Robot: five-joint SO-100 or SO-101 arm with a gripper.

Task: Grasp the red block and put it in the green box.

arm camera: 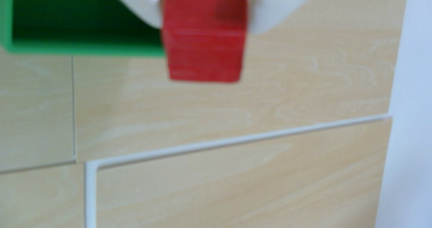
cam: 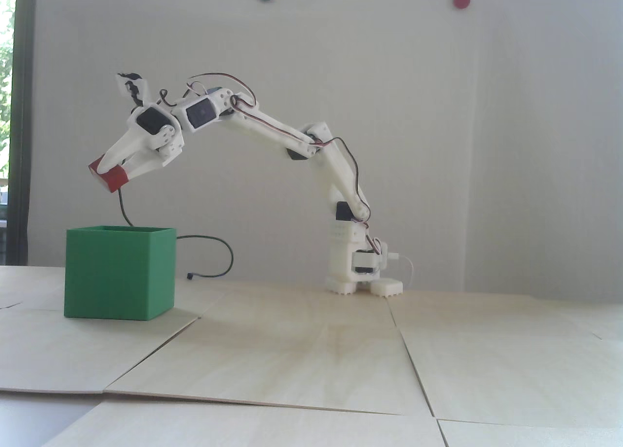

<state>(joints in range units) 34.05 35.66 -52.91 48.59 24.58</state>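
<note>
in the fixed view, the tool (cam: 113, 170) sat at middle left of the frame, clamped on the red block (cam: 109, 176), which hung in the air tilted. the green box (cam: 119, 272) stood on the tabletop (cam: 302, 349) directly below it, well apart, its open top facing up.

in the wrist view, the red block (arm camera: 203, 43) filled the upper centre between white fingers (arm camera: 275, 10), while the green box (arm camera: 79, 47) lay to the upper left, so the opening seemed left of the block, not squarely under it.
</note>
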